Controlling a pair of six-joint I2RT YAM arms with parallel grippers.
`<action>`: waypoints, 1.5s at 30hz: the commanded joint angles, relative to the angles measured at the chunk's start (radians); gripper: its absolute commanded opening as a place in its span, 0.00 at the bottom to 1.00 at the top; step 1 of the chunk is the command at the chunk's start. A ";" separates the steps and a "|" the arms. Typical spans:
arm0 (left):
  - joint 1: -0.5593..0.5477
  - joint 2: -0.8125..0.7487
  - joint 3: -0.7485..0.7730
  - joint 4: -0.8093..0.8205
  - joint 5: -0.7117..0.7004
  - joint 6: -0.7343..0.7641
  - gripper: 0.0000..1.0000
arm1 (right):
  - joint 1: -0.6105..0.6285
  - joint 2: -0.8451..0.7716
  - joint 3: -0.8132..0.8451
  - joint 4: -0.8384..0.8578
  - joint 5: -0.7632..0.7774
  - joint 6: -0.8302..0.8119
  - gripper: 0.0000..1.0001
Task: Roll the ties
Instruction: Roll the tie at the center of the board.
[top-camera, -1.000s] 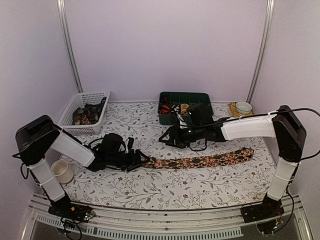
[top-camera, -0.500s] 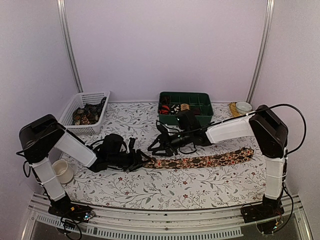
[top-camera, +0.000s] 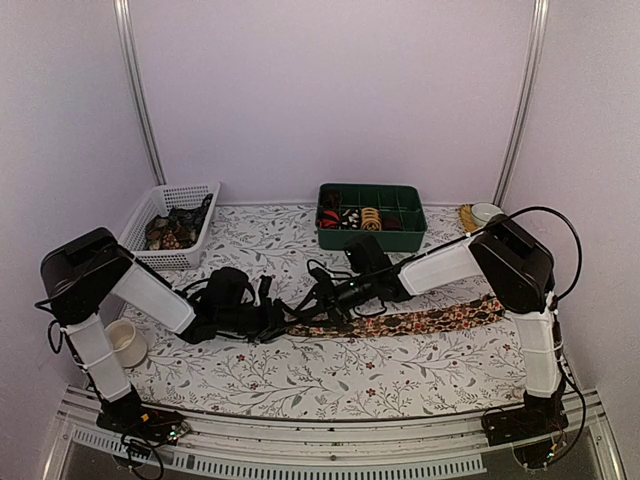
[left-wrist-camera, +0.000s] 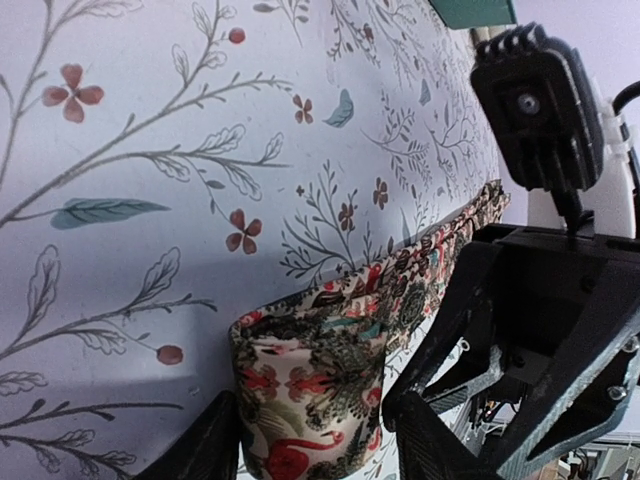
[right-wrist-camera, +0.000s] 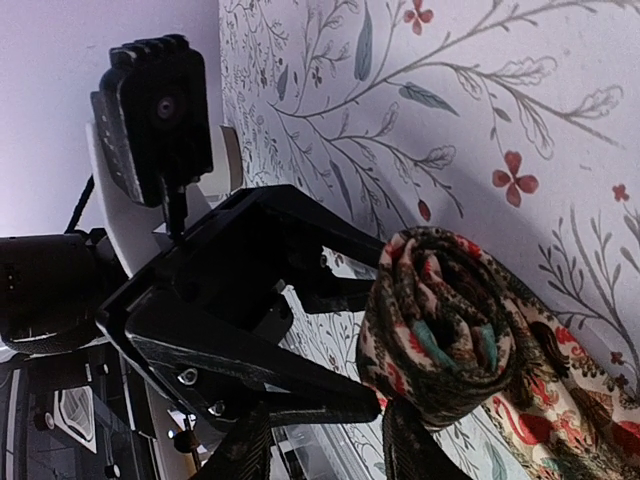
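Lavender walls close in a table (top-camera: 300, 380) spread with a flowered cloth, and one patterned tie (top-camera: 420, 322) lies flat across it from the middle out to the right. Its left end is wound into a small roll (left-wrist-camera: 310, 400), and both arms meet there.

The left end effector (top-camera: 281, 322) pinches this roll, one finger (left-wrist-camera: 205, 450) pressed on each side. The right end effector (top-camera: 306, 303) has its jaws spread, with bare cloth showing in the gap; the roll rests against one finger (right-wrist-camera: 410, 450), not between the pair.

My judgement: rolling is under way but barely started, since most of the tie is flat. The next move calls for turning the roll to the right along the fabric, keeping it tight and the edges lined up, or the coil will go cone-shaped or spring loose.

Only the overhead view shows how much tie is left, plus the green tray (top-camera: 372, 241) with finished rolls and the basket (top-camera: 165, 256) holding more fabric. Only the wrist views show the coil's layers and where the fingers touch it.
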 joint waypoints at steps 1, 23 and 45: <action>-0.012 0.030 0.006 -0.057 -0.004 -0.007 0.53 | -0.008 0.079 0.040 -0.015 0.013 -0.025 0.39; -0.026 0.077 0.014 -0.020 0.003 -0.041 0.51 | -0.037 0.100 -0.012 -0.029 0.048 -0.062 0.41; -0.066 0.027 0.227 -0.497 -0.204 0.141 0.00 | -0.067 -0.036 -0.013 -0.099 0.093 -0.134 0.58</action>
